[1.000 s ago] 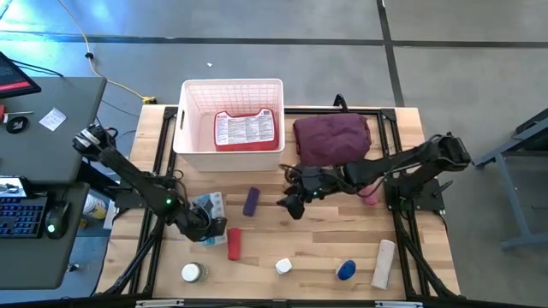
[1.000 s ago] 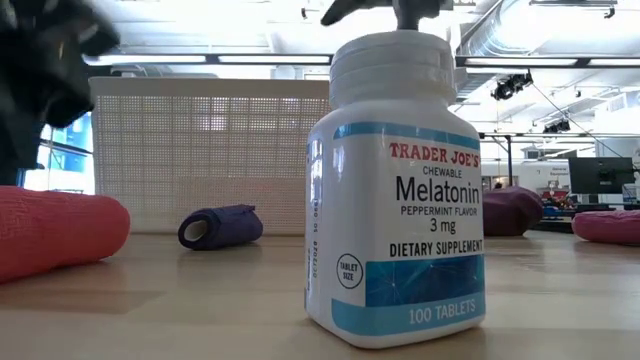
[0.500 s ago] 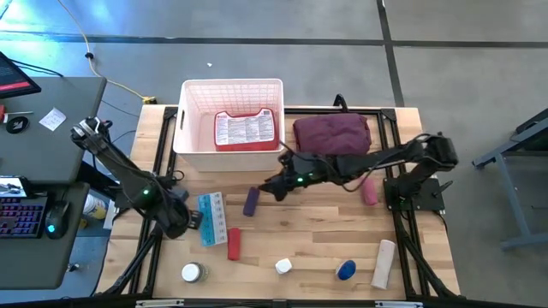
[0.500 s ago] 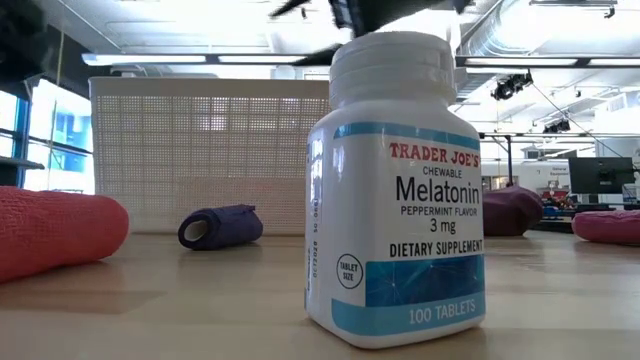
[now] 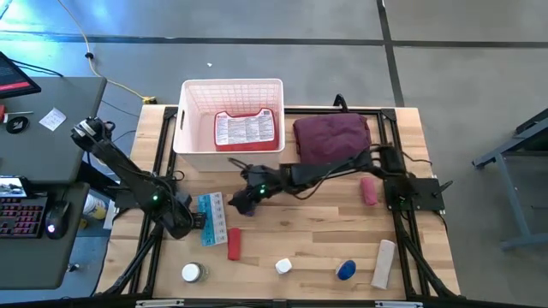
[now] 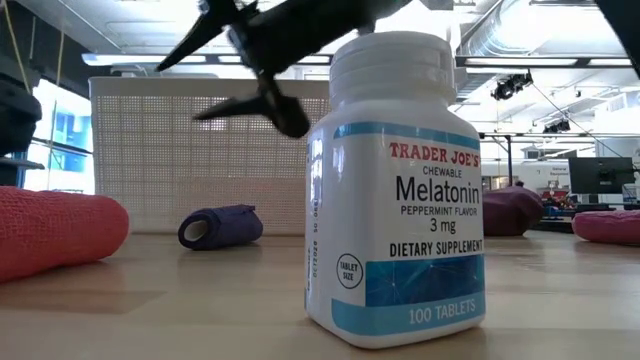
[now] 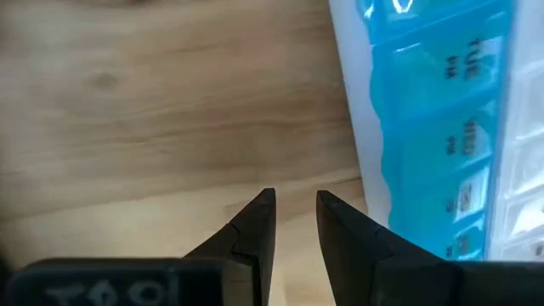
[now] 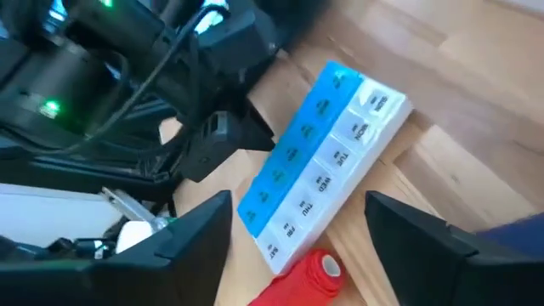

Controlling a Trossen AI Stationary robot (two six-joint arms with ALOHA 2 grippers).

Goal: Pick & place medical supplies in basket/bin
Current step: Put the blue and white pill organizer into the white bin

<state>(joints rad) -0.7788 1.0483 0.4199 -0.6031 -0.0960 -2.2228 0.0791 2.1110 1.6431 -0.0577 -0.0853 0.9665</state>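
The right gripper (image 5: 240,199) is hovering over the purple roll (image 5: 250,205) with its fingers spread apart, gripping nothing, just in front of the white basket (image 5: 190,145). The left gripper (image 7: 294,223), fingers a narrow gap apart and empty, is sitting just beside the blue-white pill organizer (image 5: 211,220), farther from that basket.

Both arms are dark, slim and jointed, with small green lights and black cables along them.
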